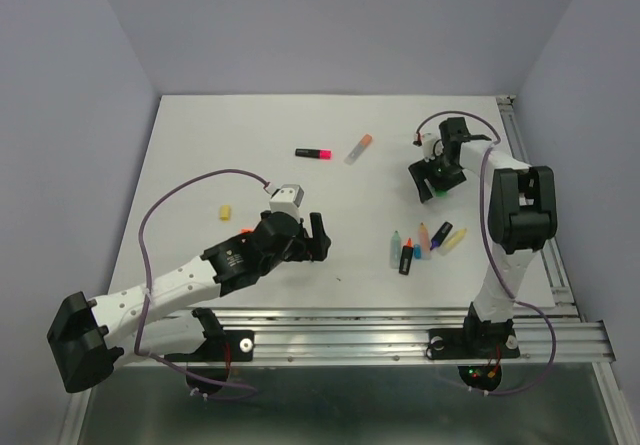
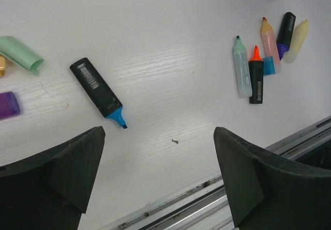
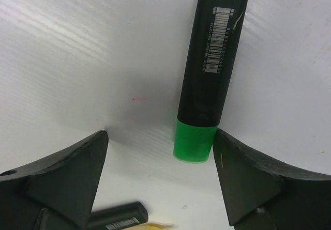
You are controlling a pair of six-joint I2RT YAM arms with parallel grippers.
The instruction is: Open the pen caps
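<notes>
A black highlighter with a green pen cap lies on the white table between the fingers of my right gripper. The gripper is open, and the cap sits close by the right finger, far from the left one. From above, this gripper hangs at the table's right with the green cap under it. My left gripper is open and empty over bare table. An uncapped black pen with a blue tip lies ahead of it, with a pale green cap and a purple cap at the left.
Several pens lie clustered at the front right, also visible in the left wrist view. A pink-tipped black pen and an orange-capped pale pen lie further back. A yellow cap sits at the left. An aluminium rail borders the near edge.
</notes>
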